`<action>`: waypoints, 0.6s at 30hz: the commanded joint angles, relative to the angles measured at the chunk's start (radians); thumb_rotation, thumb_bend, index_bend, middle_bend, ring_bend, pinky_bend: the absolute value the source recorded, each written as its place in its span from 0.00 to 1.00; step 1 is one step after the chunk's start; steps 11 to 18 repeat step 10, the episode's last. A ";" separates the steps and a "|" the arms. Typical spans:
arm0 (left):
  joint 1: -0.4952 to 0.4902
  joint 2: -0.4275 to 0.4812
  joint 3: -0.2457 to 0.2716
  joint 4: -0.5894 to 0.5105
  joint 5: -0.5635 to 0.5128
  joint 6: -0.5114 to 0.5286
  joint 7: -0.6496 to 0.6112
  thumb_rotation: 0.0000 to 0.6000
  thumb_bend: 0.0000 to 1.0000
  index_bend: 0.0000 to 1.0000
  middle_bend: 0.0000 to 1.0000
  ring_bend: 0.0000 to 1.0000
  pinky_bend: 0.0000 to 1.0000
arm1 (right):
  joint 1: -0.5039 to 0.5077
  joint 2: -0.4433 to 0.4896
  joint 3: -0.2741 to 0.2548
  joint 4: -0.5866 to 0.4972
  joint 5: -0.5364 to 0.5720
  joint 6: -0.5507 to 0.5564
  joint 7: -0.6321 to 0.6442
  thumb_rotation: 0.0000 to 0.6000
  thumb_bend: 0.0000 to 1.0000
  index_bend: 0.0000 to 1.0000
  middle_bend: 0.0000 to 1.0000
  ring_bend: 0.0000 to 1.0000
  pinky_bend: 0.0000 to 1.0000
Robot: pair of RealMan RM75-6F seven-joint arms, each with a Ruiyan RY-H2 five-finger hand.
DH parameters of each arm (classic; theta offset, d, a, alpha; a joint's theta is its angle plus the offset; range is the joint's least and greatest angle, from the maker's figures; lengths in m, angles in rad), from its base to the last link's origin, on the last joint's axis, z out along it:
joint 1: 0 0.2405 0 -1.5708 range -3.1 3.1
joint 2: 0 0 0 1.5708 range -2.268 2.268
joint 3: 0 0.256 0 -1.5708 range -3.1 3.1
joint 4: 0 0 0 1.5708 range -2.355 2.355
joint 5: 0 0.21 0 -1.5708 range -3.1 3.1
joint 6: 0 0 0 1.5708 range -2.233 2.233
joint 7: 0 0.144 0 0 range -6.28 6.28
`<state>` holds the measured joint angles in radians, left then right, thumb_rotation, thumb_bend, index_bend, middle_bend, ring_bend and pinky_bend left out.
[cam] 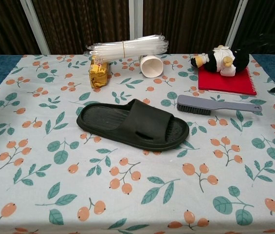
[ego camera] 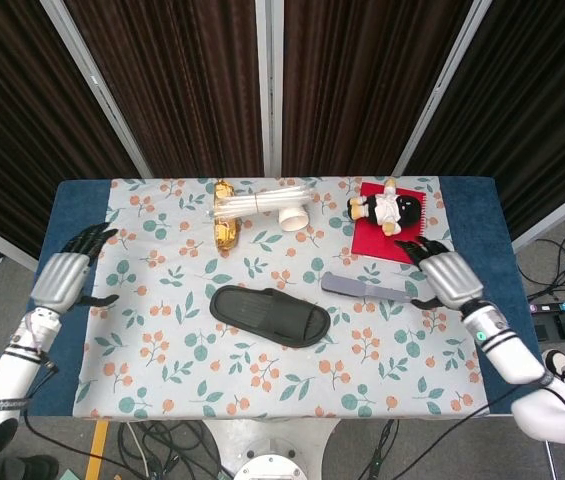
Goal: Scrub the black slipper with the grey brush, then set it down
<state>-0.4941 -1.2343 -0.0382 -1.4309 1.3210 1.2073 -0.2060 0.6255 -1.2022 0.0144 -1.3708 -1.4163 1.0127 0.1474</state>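
Black, rubbery and probably light, the one slipper (ego camera: 270, 316) lies flat at table centre; it likely flexes, so its strap or heel rim is the best hold. One grey brush (ego camera: 367, 290) rests bristles-down at its 2 o'clock, apart; its stiff, slim handle suits grasping. Left hand (ego camera: 60, 282) and right hand (ego camera: 448, 278) hang at the table's sides, fingers spread, holding nothing.

Floral-cloth table (ego camera: 162, 350): black slipper (ego camera: 270, 315) central; grey brush (ego camera: 366, 289) right of it, red notebook (ego camera: 387, 240), cup (ego camera: 293, 216), straws (ego camera: 260, 204) beyond
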 commanded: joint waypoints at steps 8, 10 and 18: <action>0.287 0.034 0.080 -0.116 -0.022 0.329 0.190 1.00 0.05 0.13 0.13 0.02 0.15 | -0.360 0.171 -0.063 -0.196 -0.015 0.437 -0.085 1.00 0.20 0.00 0.17 0.11 0.21; 0.324 0.027 0.091 -0.137 -0.009 0.366 0.206 1.00 0.05 0.13 0.13 0.02 0.15 | -0.402 0.167 -0.076 -0.213 -0.029 0.481 -0.099 1.00 0.20 0.00 0.17 0.11 0.21; 0.324 0.027 0.091 -0.137 -0.009 0.366 0.206 1.00 0.05 0.13 0.13 0.02 0.15 | -0.402 0.167 -0.076 -0.213 -0.029 0.481 -0.099 1.00 0.20 0.00 0.17 0.11 0.21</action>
